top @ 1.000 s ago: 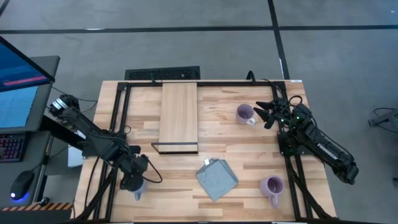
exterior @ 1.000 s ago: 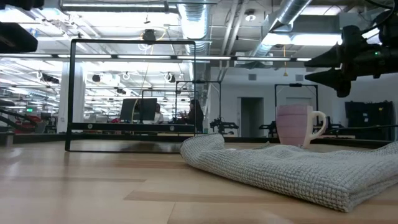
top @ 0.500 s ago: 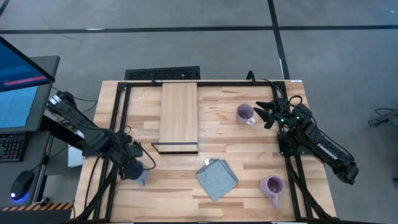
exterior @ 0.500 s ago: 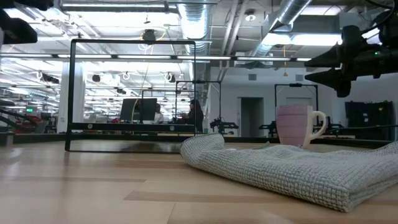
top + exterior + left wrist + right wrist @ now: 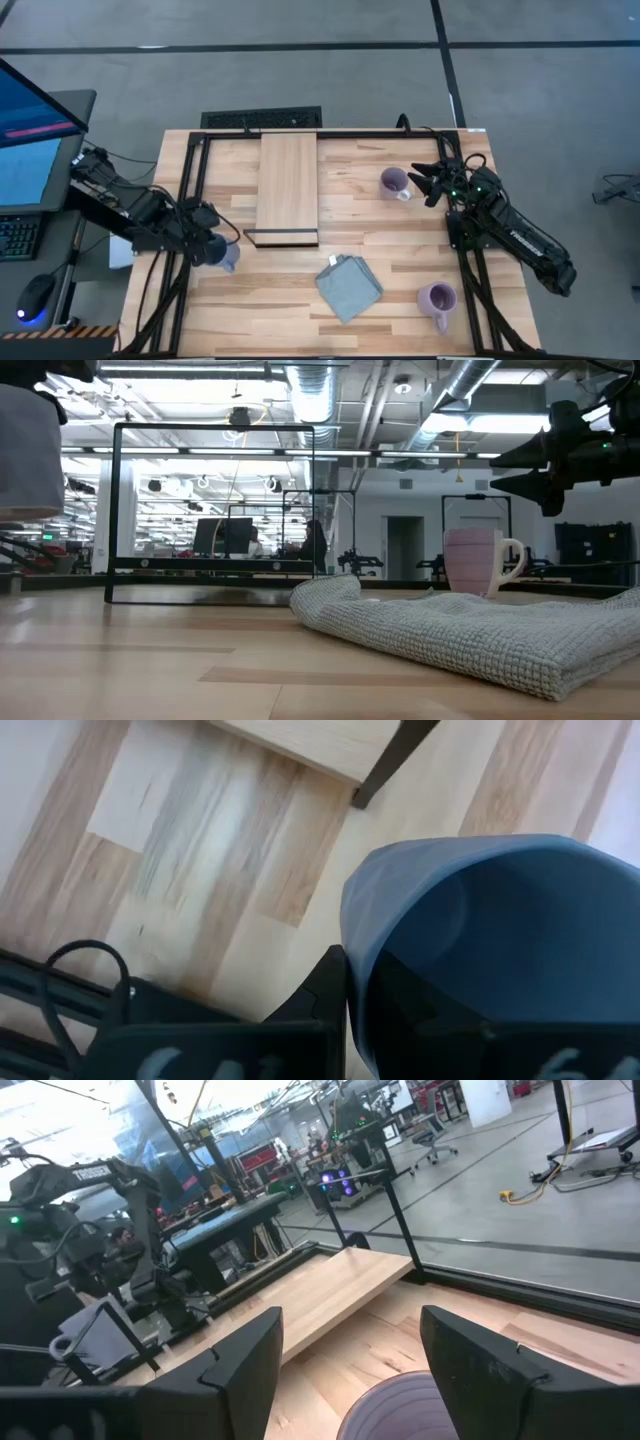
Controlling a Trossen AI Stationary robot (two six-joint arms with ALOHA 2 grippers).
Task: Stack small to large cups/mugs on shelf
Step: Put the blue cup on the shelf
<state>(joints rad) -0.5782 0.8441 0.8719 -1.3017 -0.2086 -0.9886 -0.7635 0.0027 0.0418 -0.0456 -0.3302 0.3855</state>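
Your left hand (image 5: 215,250) had lifted the blue mug (image 5: 226,254) — clamped, off the surface — just beside the shelf (image 5: 287,185)'s dark front end, nearer than your right.

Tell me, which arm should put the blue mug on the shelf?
The left arm, probably. Its left gripper already holds the blue mug up, close to the shelf. The right gripper hovers open by a purple mug instead.
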